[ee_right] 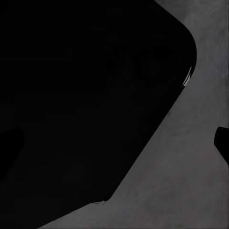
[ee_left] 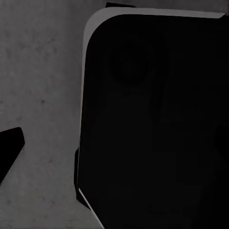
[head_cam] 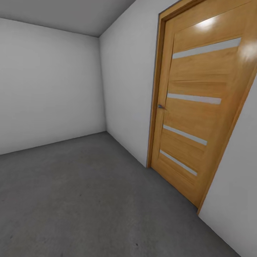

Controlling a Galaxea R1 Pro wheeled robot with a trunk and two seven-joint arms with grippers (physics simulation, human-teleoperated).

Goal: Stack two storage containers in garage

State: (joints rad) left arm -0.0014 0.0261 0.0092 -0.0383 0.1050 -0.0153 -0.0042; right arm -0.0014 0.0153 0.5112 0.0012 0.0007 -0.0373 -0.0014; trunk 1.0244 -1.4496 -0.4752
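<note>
Grey concrete floor (head_cam: 82, 200) fills the lower part of my head view; a honey-wood door (head_cam: 196, 107) stands at two o'clock. Jaw state I cannot tell for either gripper.

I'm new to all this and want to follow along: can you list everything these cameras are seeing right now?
Door: one, honey-coloured wood with four pale horizontal strips, set in the wall on the right of the head view, closed.
Door handle: one, small and dark metal, on the door's left edge.
Walls: plain grey-white, meeting in a corner ahead.
Ceiling: grey, at the top of the head view.
Floor: dark grey mottled concrete; also seen under both wrist cameras.
Robot's own parts: a large black rounded body part in the left wrist view and another in the right wrist view; dark finger tips at the picture edges, too little to tell if either gripper is open.
</note>
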